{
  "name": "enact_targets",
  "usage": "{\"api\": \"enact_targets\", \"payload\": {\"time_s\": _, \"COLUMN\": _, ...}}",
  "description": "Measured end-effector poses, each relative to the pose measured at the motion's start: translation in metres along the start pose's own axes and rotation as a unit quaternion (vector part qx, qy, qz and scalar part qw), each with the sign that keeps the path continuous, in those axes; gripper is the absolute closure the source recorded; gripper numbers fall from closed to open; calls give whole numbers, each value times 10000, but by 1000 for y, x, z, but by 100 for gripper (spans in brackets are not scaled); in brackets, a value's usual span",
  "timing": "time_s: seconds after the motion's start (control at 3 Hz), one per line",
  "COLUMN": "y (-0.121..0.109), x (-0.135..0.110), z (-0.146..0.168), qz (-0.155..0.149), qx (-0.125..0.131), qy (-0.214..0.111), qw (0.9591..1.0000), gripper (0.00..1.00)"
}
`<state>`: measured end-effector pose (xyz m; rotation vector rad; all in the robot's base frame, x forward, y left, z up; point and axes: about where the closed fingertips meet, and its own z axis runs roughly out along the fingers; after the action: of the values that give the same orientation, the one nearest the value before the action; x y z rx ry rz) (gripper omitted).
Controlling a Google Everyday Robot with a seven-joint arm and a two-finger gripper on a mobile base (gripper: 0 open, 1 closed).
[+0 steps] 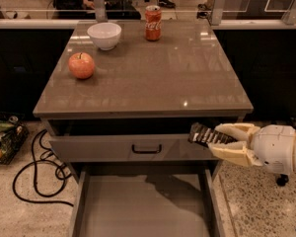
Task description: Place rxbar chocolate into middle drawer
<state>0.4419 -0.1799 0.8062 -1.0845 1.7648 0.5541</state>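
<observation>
1. At the right edge, level with the upper drawer front: the gripper (216, 140), with cream fingers (237, 130) pinched from above and below onto the right end of the rxbar chocolate (203, 134).
2. Held in the air, sticking out leftward from that grip and slightly tilted. Just in front of the right end of the upper drawer (103, 148), above the right side wall of the middle drawer (138, 211), and not inside either.
3. Pulled far out at the bottom: the middle drawer, showing a plain grey floor with a dark shadow across its rear part.
4. Open only a crack: the upper drawer with its black handle (146, 148), leaving a dark gap under the worktop (177, 78). Contents impossible to make out.
5. On the worktop, rear left: a white bowl (104, 35), showing only a pale inner wall.
6. Near the rear middle: a red soda can (153, 22), upright.
7. Nearer the front left, apart from the bowl: an apple (82, 65).
8. On the floor at left: looped dark cables (37, 174) beside a basket (5, 137) of things too dim to name.
</observation>
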Motion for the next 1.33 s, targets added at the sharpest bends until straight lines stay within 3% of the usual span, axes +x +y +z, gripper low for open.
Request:
{"api": "enact_targets", "payload": {"time_s": 0.33, "y": 7, "x": 24, "z": 15, "qz": 76, "qx": -129, "qy": -32, "qw": 9999, "gripper": 100}}
{"api": "enact_targets", "payload": {"time_s": 0.67, "y": 33, "x": 66, "z": 39, "qz": 190, "qx": -256, "qy": -53, "qw": 9995, "gripper": 100}}
{"api": "enact_targets", "payload": {"time_s": 1.33, "y": 109, "x": 135, "z": 98, "qz": 266, "qx": -598, "qy": 276, "qw": 9975, "gripper": 100}}
